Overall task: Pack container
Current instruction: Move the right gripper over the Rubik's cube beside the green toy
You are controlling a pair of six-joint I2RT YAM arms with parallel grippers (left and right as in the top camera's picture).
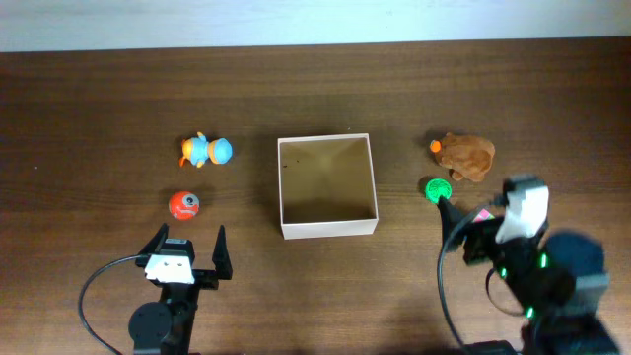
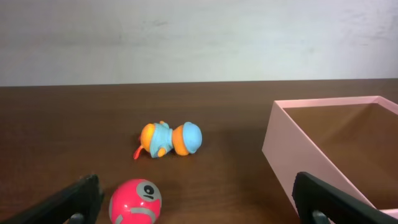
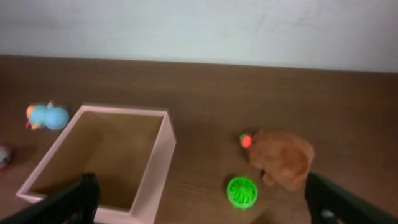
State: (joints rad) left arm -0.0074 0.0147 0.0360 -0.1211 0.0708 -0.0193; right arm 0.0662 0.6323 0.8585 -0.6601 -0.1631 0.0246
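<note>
The container (image 1: pixel 328 228), a square shallow white-walled box with a tan inside, stands at the table's middle and holds nothing; it also shows in the left wrist view (image 2: pixel 292 149) and the right wrist view (image 3: pixel 155 168). A blue and orange toy (image 1: pixel 207 151) (image 2: pixel 169 138) and a red ball (image 1: pixel 183 204) (image 2: pixel 135 201) lie to its left. A brown plush toy (image 1: pixel 465 155) (image 3: pixel 283 158) and a green ball (image 1: pixel 436 189) (image 3: pixel 242 191) lie to its right. My left gripper (image 1: pixel 191 237) (image 2: pixel 199 205) is open just in front of the red ball. My right gripper (image 1: pixel 476 204) (image 3: pixel 205 202) is open near the green ball.
Dark wooden table (image 1: pixel 89 118) with a pale wall behind its far edge. The arm bases and cables sit at the front edge, below both grippers.
</note>
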